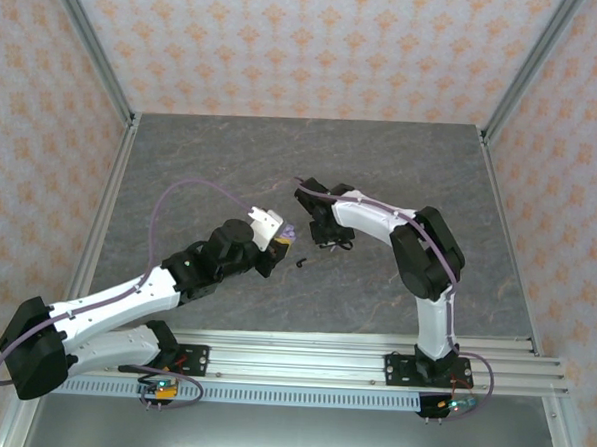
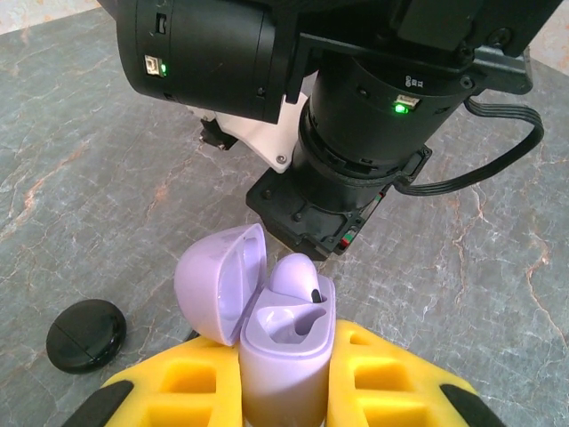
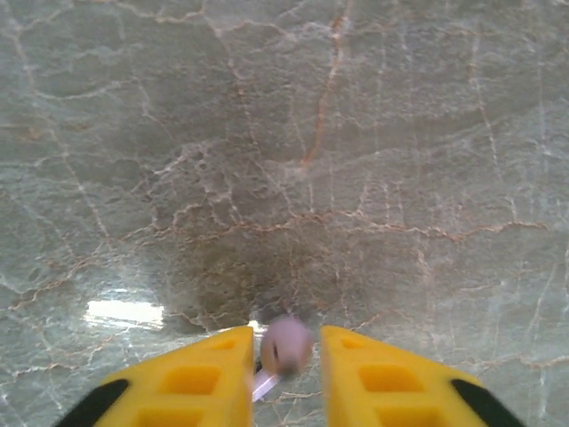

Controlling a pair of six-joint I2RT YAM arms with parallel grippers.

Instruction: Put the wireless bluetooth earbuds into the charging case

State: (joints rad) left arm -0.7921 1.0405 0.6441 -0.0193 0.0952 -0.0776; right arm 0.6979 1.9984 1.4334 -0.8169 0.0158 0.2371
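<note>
The grey marbled tabletop (image 1: 382, 168) is carrying everything, with patterned walls standing around it. The left arm (image 1: 124, 300) is reaching from the near left corner toward the middle. The right arm (image 1: 422, 255) is rising from its base, bending at the elbow and stretching leftward, so the two wrists are meeting near the centre of the tabletop.

The left gripper (image 1: 283, 235) is clamping its yellow fingers (image 2: 200, 382) on either side of the lavender charging case (image 2: 284, 356) and holding it upright above the tabletop. The case is standing open, its domed lid (image 2: 218, 280) hanging back on the hinge to the left in the left wrist view. In that view the black wrist of the right arm is hanging directly above and behind the open case, with green lights glowing on it.

The right gripper (image 3: 286, 356) is opening its fingertips around a second lavender earbud (image 3: 284, 345), the round head showing between the yellow pads and the thin stem pointing down and to the left. Marble is lying just below it.

A round black case (image 2: 86, 334) is lying shut on the tabletop, just left of the lavender one in the left wrist view.

One lavender earbud (image 2: 296, 274) is sitting in the far well of the open case, a dark tip showing on it; the nearer well is showing bare.

A tiny black piece (image 1: 301, 263) is lying on the tabletop near both grippers, too small to tell what it is.
</note>
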